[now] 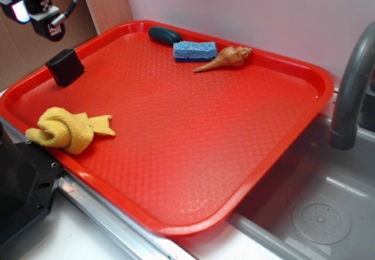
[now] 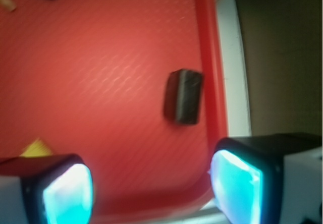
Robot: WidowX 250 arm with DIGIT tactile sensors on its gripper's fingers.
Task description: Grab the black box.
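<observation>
The black box (image 1: 65, 67) is a small matte cuboid resting near the far left rim of the red tray (image 1: 193, 137). In the wrist view the black box (image 2: 183, 96) lies beside the tray's raised rim (image 2: 208, 57). My gripper (image 1: 29, 11) hangs high above the tray's left corner, up and to the left of the box, only partly in the exterior view. The wrist view shows my gripper (image 2: 151, 186) open, its glowing cyan pads (image 2: 68, 193) wide apart with nothing between them; the box lies ahead of them.
A blue sponge (image 1: 195, 51), a dark teal oval lump (image 1: 164, 35) and a brown spiral shell (image 1: 227, 58) lie at the tray's far edge. A yellow cloth (image 1: 67, 129) is bunched at the near left. A sink (image 1: 319, 213) with a grey faucet (image 1: 351, 84) is on the right.
</observation>
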